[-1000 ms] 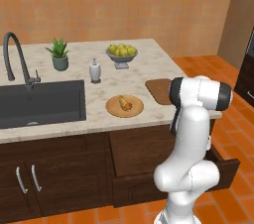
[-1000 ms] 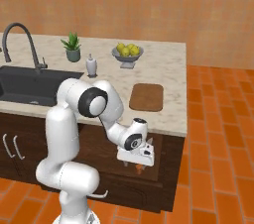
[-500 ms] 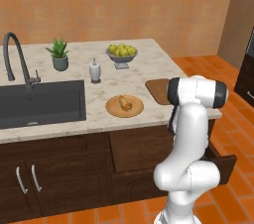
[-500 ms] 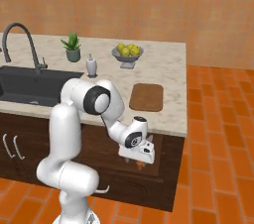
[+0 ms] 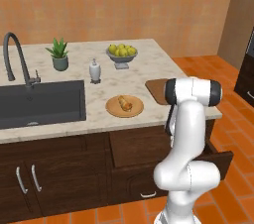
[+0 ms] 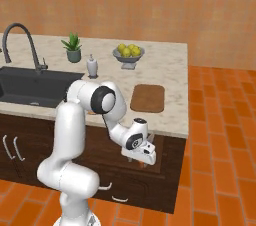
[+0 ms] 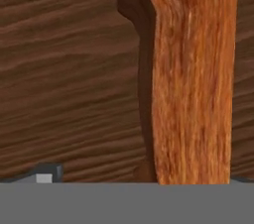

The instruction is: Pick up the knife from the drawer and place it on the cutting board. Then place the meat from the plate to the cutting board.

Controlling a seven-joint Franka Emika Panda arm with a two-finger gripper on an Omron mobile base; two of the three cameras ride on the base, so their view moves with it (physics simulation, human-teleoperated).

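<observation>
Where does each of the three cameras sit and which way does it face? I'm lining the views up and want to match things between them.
Left base view: behind the arm to its left, looking forward and down over the plate with the meat; the white arm rises at lower right.
Right base view: behind to the right, over the cutting board; the arm bends down to the gripper at the open drawer.
Hand view: on the hand, close above the knife handle.
Both base views share the fruit bowl.

Setting: a home kitchen. Marble-look counter (image 5: 149,64) with inset dark sink (image 5: 39,103) and arched faucet (image 5: 15,59). Dark wood cabinets (image 5: 49,178), terracotta floor tiles (image 6: 215,120).
</observation>
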